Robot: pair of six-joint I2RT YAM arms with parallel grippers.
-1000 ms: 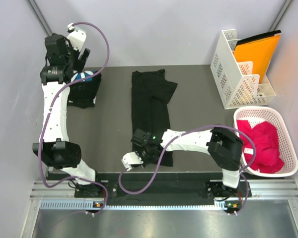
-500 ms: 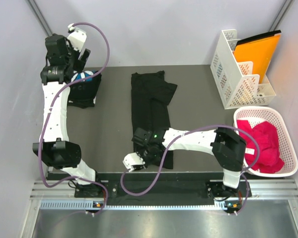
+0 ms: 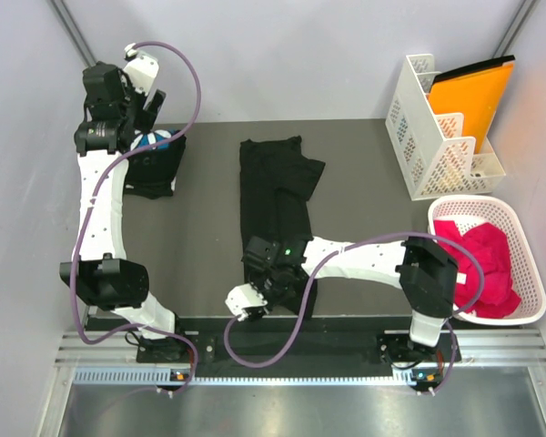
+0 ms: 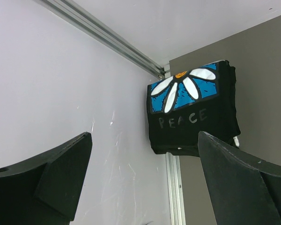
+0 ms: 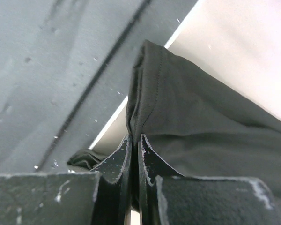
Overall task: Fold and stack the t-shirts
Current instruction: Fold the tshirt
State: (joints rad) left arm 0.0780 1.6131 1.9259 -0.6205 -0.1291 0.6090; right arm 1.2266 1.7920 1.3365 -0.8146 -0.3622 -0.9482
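Note:
A black t-shirt (image 3: 275, 196), folded into a long strip, lies down the middle of the table. My right gripper (image 3: 266, 275) is at its near end, shut on a bunched fold of the hem. In the right wrist view the cloth (image 5: 201, 126) rises pinched between the fingertips of the gripper (image 5: 134, 138). A second t-shirt (image 3: 155, 166), folded small, sits at the back left corner. In the left wrist view its blue print with white petals (image 4: 185, 91) faces up. My left gripper (image 3: 151, 102) hangs open above and behind it, with nothing between its fingers (image 4: 145, 137).
A white file rack (image 3: 434, 137) holding an orange folder (image 3: 473, 96) stands at the back right. A white basket (image 3: 519, 228) with red cloth (image 3: 480, 259) sits at the right edge. The left wall (image 4: 61, 84) runs close beside the folded shirt.
My right gripper has drawn slightly toward the near edge, dragging the long shirt with it. The left arm has not moved.

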